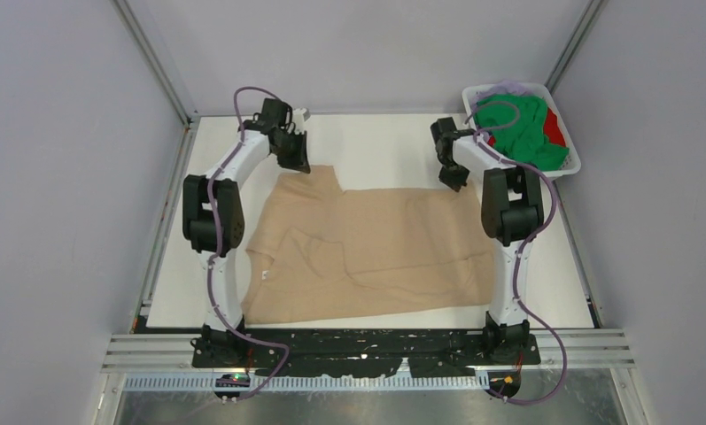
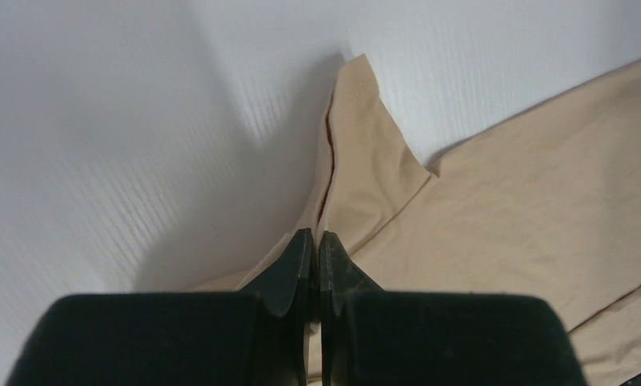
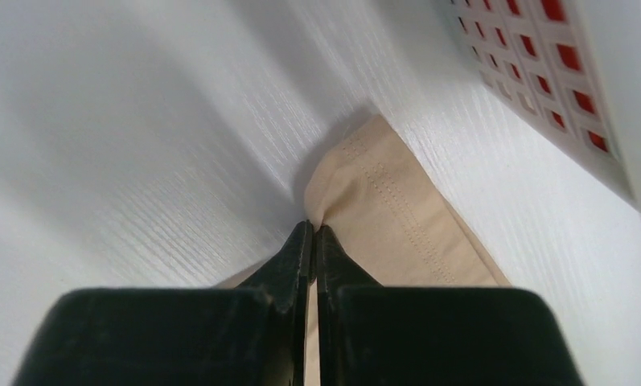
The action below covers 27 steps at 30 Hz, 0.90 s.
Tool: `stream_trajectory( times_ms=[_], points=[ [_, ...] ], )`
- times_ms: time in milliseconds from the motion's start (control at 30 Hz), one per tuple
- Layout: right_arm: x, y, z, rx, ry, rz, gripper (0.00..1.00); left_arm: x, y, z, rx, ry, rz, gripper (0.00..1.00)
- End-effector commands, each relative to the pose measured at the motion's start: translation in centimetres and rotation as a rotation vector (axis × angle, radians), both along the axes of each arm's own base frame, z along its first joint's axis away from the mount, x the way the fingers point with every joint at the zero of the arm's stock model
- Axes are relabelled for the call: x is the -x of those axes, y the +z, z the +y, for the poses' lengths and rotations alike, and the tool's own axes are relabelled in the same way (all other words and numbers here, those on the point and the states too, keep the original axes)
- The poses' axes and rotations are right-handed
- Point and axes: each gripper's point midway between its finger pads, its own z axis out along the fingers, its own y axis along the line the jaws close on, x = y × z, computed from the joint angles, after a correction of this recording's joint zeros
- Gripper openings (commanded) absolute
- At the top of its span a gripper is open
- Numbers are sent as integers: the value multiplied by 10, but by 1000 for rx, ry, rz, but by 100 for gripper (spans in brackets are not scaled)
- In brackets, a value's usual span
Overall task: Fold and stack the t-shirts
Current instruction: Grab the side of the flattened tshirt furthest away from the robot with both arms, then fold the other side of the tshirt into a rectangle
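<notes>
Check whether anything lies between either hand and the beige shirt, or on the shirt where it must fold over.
Nothing visible does. The left hand and the right hand are each shut on the far edge of the beige shirt. Nothing lies on the cloth, and the basket stands apart at the far right.

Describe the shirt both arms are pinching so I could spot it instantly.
On the white table, between the two arms, the beige-tan t-shirt lies spread out, its far edge pinched by the left end effector and the right end effector. Unlike the green shirt and red shirt bunched in the white basket at the far right, it alone lies out on the table.
</notes>
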Motion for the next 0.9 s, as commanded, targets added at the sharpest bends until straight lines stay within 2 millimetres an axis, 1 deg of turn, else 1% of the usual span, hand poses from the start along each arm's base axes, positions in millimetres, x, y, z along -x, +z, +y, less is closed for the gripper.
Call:
stream_trajectory(
  times_ms=[0,33,100,267,367,400,433,467,500,533,633,733,867],
  points=[
    [-11,41,2,-18,28,-135,5,7,51,-12,21,-69,-164,0],
    [-7,44,4,-23,37,-148,5,13,57,-15,22,-81,-183,0],
    [0,47,7,-41,59,-162,5,23,61,-19,19,-103,-212,0],
    [20,54,19,-73,118,-178,5,57,58,-28,-26,-152,-236,0],
    [37,55,25,-85,144,-176,5,76,59,-30,-41,-163,-249,0],
    [46,50,26,-84,151,-159,5,83,58,-30,-39,-163,-248,0],
    [49,55,27,-86,156,-170,5,89,59,-31,-36,-161,-253,0],
    [57,50,28,-85,160,-157,5,95,59,-30,-35,-155,-256,0],
    [60,56,28,-89,163,-173,5,101,63,-28,-38,-140,-271,0],
    [66,57,28,-90,167,-176,5,106,66,-26,-35,-126,-282,0],
    [76,63,25,-82,168,-187,5,122,70,-25,-5,-95,-303,0],
    [88,68,21,-77,172,-193,5,136,72,-22,7,-70,-320,0],
    [98,74,20,-82,188,-200,5,155,73,-18,17,-45,-314,0]
  ],
)
